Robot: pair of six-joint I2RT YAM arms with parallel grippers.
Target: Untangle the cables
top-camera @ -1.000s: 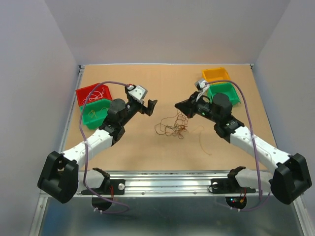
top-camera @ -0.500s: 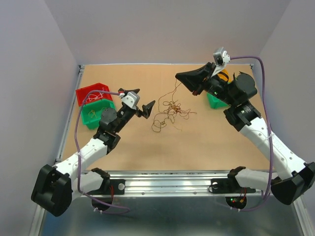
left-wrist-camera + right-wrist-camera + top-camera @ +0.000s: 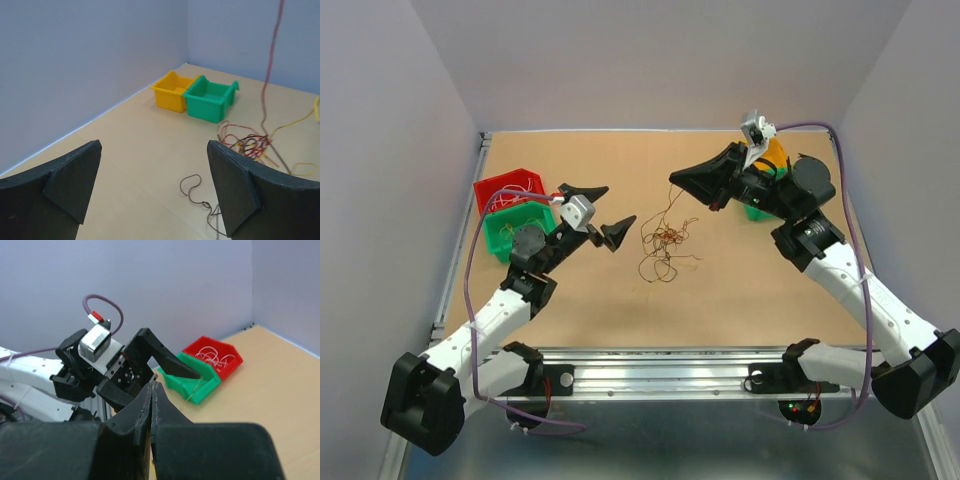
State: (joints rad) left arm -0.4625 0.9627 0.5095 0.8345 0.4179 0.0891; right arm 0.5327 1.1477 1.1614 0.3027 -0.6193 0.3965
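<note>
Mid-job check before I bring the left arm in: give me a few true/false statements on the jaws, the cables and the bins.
1. On the left gripper the jaws stand wide open and empty. True.
2. On the right gripper the jaws are open. False: they are shut, and a strand of the cables rises to them.
3. The cables hang wholly clear of the table. False: most of them lie on it.
4. The red bin holds whitish wires. True.

Open tabletop (image 3: 740, 300) near front, cables (image 3: 663, 240) mid-table, left bins (image 3: 488, 196), right bins (image 3: 205, 107) flanking
</note>
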